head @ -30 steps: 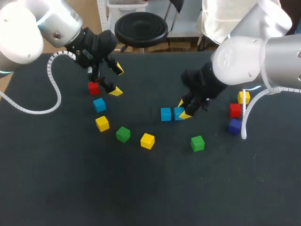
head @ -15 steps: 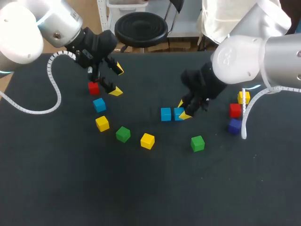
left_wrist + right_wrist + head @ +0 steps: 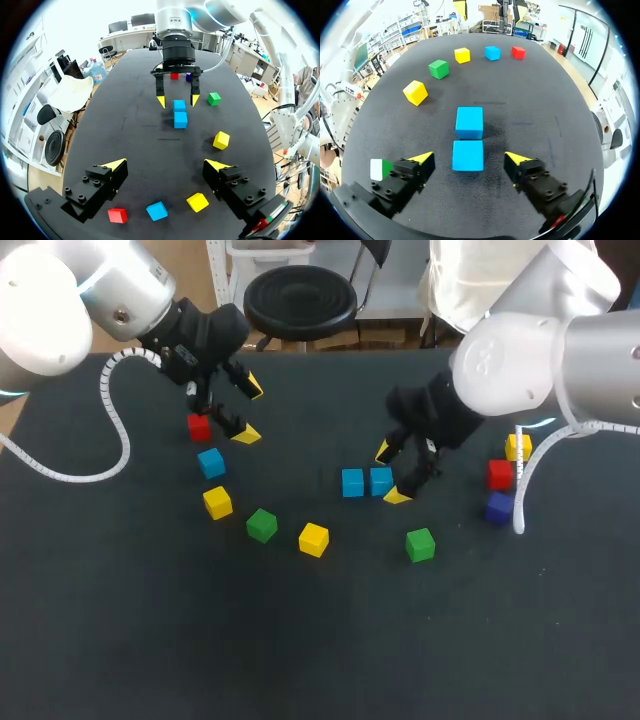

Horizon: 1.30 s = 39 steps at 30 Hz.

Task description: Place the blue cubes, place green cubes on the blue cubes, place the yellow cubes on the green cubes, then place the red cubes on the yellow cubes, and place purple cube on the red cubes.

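The right pincer [image 3: 391,473] is held apart just right of the frame's middle. Its yellow tips are set either side of a blue cube [image 3: 468,155] without touching it. A second blue cube [image 3: 469,122] lies just left of that one. The left pincer [image 3: 250,410] is also spread, at upper left, near a red cube [image 3: 199,426]. The cubes are judged light, rigid and smooth-faced. Two opposite flat faces are best clamped squarely at mid-height, with the neighbour left undisturbed on the tabletop [image 3: 320,640].

Blue cubes [image 3: 352,482], yellow cubes [image 3: 313,539], green cubes [image 3: 420,544], red cubes [image 3: 499,474], purple cube [image 3: 498,508].
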{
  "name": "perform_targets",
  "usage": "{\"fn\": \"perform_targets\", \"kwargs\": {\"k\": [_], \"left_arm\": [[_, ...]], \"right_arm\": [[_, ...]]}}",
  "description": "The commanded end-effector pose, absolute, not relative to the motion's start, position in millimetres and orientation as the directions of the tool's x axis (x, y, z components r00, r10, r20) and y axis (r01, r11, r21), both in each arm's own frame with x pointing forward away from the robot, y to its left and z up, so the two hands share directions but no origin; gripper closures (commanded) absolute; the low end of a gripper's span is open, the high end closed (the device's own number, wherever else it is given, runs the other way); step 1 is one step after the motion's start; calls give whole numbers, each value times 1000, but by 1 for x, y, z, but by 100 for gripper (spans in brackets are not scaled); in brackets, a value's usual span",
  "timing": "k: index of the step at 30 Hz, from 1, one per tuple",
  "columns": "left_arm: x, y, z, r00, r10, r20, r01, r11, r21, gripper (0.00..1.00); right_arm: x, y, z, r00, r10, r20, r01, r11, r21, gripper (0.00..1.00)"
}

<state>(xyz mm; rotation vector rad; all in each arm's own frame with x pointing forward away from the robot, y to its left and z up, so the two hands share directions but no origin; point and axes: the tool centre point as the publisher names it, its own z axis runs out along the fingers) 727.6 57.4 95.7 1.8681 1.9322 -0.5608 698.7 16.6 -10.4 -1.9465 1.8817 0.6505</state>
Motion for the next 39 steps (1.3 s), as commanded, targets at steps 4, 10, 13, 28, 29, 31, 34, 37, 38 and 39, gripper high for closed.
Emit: {"fn": "perform_targets", "kwargs": {"k": [4, 10, 13, 28, 29, 31, 34, 37, 38, 39], "left_arm": [[727, 58, 96, -31, 842, -539, 999, 29, -13, 0], [727, 58, 96, -31, 842, -539, 999, 29, -13, 0], [727, 58, 96, -31, 842, -539, 999, 29, -13, 0], [727, 58, 96, -31, 842, -539, 999, 29, -13, 0], [727, 58, 96, -31, 842, -539, 999, 29, -13, 0], [727, 58, 96, -31, 842, -539, 999, 29, -13, 0], [727, 58, 96, -31, 842, -539, 999, 29, -13, 0], [727, 58, 96, -31, 842, -539, 999, 29, -13, 0], [727, 58, 96, -31, 842, -539, 999, 29, -13, 0], [727, 58, 96, -31, 842, -539, 999, 29, -13, 0]], "right_arm": [[690, 3, 1, 4, -795, -607, -999, -23, 24, 0], [684, -16, 17, 23, -745, -667, -1000, -7, -27, 0], [682, -21, 27, 28, -749, -662, -999, -4, -38, 0], [670, -42, 45, 51, -729, -682, -997, 7, -83, 0], [669, -44, 45, 54, -725, -686, -996, 4, -84, 0], [667, -46, 45, 58, -723, -688, -996, 1, -85, 0], [665, -50, 46, 80, -705, -705, -996, -23, -90, 0], [663, -51, 47, 90, -687, -721, -996, -43, -84, 0], [663, -51, 47, 90, -687, -721, -996, -43, -84, 0], [663, -51, 47, 90, -687, -721, -996, -43, -84, 0]]}}
